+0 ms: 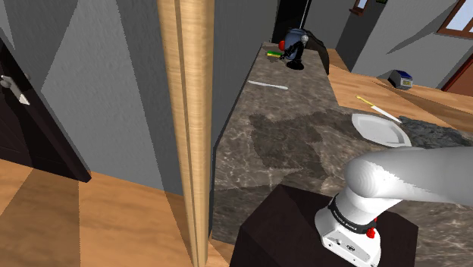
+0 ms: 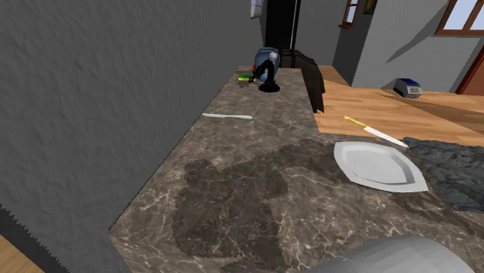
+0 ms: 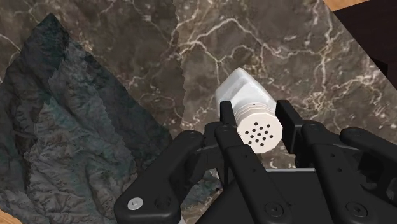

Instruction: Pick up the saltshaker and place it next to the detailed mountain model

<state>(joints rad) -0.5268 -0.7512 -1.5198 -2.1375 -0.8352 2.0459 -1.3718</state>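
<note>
In the wrist view my black gripper (image 3: pixel 257 116) is shut on the saltshaker (image 3: pixel 244 93), a white shaker with a round perforated cap facing the camera, clasped on both sides by the fingers (image 3: pixel 226 114). It hangs over the dark marble counter (image 3: pixel 273 38). Just beside it lies the mountain model (image 3: pixel 70 127), a dark grey craggy relief. The model's edge also shows in the shoulder view (image 1: pixel 443 133) and in the second exterior view (image 2: pixel 456 167), past the white plate.
A white plate (image 1: pixel 379 127) (image 2: pixel 378 164) lies by the model, with a yellow-handled knife (image 1: pixel 377 108) (image 2: pixel 376 132) behind it. A white utensil (image 2: pixel 227 116) and a blue-black appliance (image 2: pixel 267 68) sit farther along. A wooden post (image 1: pixel 189 129) blocks the shoulder view's left.
</note>
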